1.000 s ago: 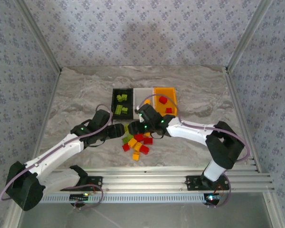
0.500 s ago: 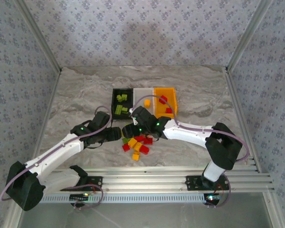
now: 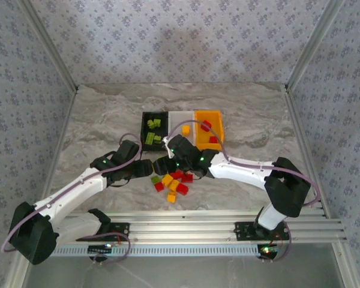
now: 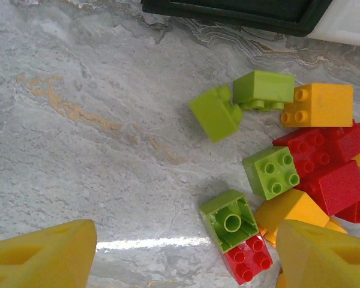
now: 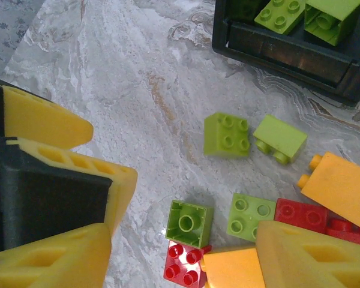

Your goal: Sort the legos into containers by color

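The left gripper (image 3: 145, 168) is held low over the marble tabletop (image 3: 96, 126), just in front of the black bin (image 3: 143, 127), presumably so that a lime green piece can be taken for that bin. Its yellow fingers (image 4: 42, 258) are spread wide and nothing is clasped. An upturned lime green brick (image 4: 231, 219) is seen lying between them, untouched. Inside the black bin, several lime green bricks (image 3: 153, 133) are gathered, which suggests the colour assigned to it. In front of the black bin and slightly to its right, the loose bricks (image 3: 174, 183) are heaped in lime green, orange-yellow and red, many touching. The right gripper (image 3: 163, 165) is lowered over the heap's edge nearest the black bin, close beside the left gripper, its jaws likewise parted with nothing pinched. Joined to the right of the black bin, the white bin (image 3: 181, 116) is seen to hold an orange-yellow brick (image 3: 185, 128), and beyond it red bricks (image 3: 206, 126) are kept in the orange bin (image 3: 207, 114). The sorting is judged well under way, with a good share left.
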### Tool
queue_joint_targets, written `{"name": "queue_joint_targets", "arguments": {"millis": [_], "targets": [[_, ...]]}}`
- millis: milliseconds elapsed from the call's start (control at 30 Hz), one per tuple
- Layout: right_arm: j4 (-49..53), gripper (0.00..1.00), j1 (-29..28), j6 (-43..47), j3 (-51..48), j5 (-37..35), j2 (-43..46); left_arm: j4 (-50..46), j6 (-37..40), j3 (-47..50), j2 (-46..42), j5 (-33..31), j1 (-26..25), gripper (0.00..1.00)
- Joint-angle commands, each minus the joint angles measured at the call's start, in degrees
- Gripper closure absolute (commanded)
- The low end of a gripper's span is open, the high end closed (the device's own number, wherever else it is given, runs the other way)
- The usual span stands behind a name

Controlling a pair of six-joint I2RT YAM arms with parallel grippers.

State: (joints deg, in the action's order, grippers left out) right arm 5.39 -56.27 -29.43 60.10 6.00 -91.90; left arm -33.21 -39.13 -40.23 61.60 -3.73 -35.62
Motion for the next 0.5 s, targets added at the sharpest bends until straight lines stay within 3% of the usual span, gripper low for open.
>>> {"name": "queue_joint_targets", "arguments": {"millis": [0, 100, 467], "targets": [[-0.56, 0.33, 0.94, -1.67, -1.8, -1.66, 1.56, 0.82, 1.2, 0.02, 0.1, -0.18, 0.23, 0.14], [-0.78, 0.32, 2.75, -2.88, -4.18, -3.47, 4.36, 4.76, 1.21, 0.66, 3.08, 0.78, 0.2, 0.09], [2.4, 0.32, 9.14, -3.61, -10.91, -5.94, 15.59, 19.45, 4.64, -0.88, 18.48, -2.37, 0.2, 0.13]]}}
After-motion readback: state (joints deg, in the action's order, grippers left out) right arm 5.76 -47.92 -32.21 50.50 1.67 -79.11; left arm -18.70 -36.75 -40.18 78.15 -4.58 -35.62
